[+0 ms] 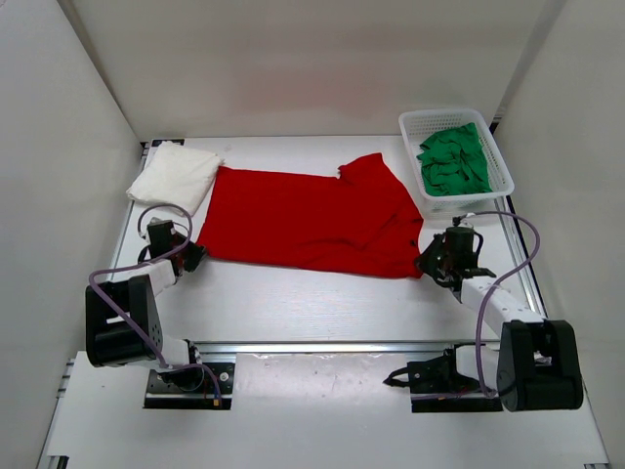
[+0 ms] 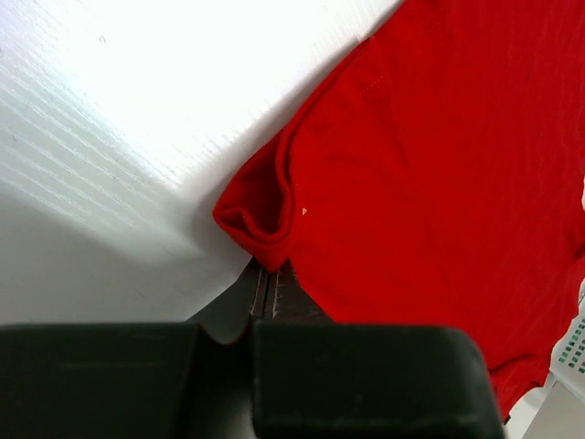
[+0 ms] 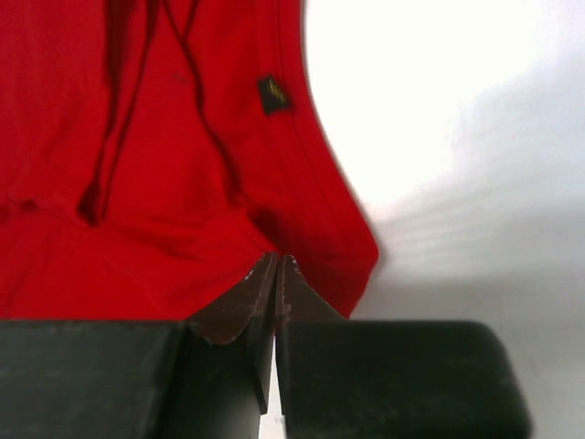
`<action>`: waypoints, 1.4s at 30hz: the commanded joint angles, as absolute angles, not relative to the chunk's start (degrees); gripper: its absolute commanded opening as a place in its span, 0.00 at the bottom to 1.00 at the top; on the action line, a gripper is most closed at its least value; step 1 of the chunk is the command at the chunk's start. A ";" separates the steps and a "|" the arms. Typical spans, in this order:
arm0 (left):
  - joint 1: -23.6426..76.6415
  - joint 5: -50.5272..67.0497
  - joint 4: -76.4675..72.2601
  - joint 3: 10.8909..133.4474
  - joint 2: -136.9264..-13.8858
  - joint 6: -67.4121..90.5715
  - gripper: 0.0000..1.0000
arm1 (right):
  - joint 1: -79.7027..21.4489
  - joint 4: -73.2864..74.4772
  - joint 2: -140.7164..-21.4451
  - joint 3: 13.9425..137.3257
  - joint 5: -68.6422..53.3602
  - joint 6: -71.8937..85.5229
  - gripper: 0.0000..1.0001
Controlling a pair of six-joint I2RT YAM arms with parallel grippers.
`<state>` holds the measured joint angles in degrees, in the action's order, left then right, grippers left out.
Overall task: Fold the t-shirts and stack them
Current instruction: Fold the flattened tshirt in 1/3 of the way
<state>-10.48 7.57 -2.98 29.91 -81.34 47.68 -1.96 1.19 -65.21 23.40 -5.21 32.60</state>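
Observation:
The red t-shirt [image 1: 312,220] lies spread across the middle of the table. My left gripper [image 1: 192,256] is at its near-left corner, jaws shut on the curled red corner [image 2: 256,224] at the fingertips [image 2: 268,274]. At the shirt's near-right corner my right gripper [image 1: 430,262] is shut too, with red hem cloth [image 3: 320,247] bunched at its tips [image 3: 279,265]. The white t-shirt [image 1: 176,176] rests folded at the back left. The green t-shirt [image 1: 454,161] lies crumpled in the basket.
A white mesh basket [image 1: 498,156] stands at the back right, just beyond my right gripper. White walls enclose the table on three sides. A metal rail [image 1: 322,345] runs across the near edge in front of the arm bases.

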 commanded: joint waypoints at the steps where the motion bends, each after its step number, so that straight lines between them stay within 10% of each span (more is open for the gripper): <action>1: -10.90 5.72 -2.73 31.73 -81.21 47.02 0.00 | -1.41 -2.90 -68.28 27.15 -3.78 32.43 0.01; 9: -10.11 5.27 -1.93 29.54 -79.89 46.58 0.03 | -2.19 -3.43 -72.86 27.77 -1.41 32.96 0.07; 18: -12.93 9.15 -2.03 26.45 -69.72 48.35 0.49 | -5.80 2.63 -60.48 28.64 3.77 31.83 0.32; 27: 10.43 0.62 -2.81 35.05 -73.62 44.74 0.35 | -15.28 2.63 -72.56 34.87 -5.25 28.57 0.00; 33: 11.26 10.52 -5.80 40.00 -91.12 47.98 0.29 | -18.63 2.55 -83.05 38.76 -5.80 27.85 0.00; 42: 3.61 16.52 -10.65 24.79 -84.30 51.51 0.33 | -17.31 3.25 -75.25 24.27 -4.92 31.20 0.00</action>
<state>5.21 15.44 -14.11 28.45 -87.81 51.62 -18.04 -0.80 -77.87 28.62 -5.74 30.50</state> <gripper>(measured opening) 0.320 0.003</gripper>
